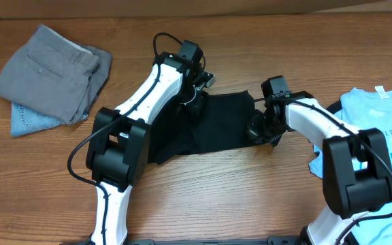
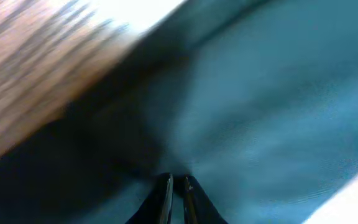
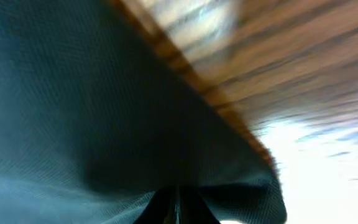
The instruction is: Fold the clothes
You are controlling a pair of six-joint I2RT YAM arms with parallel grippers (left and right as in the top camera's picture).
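Black T-shirt (image 1: 216,129) lies spread; both arms bend low over it, left gripper (image 1: 194,103) and right gripper (image 1: 257,129) clamping opposite edges.

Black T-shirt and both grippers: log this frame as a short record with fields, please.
garment in work: black T-shirt, lying on the wooden table
left gripper: shut on black T-shirt, at its far edge
right gripper: shut on black T-shirt, at its right edge
left side of table: grey trousers folded, on top of blue denim
right side of table: light blue T-shirt, printed, running out of frame
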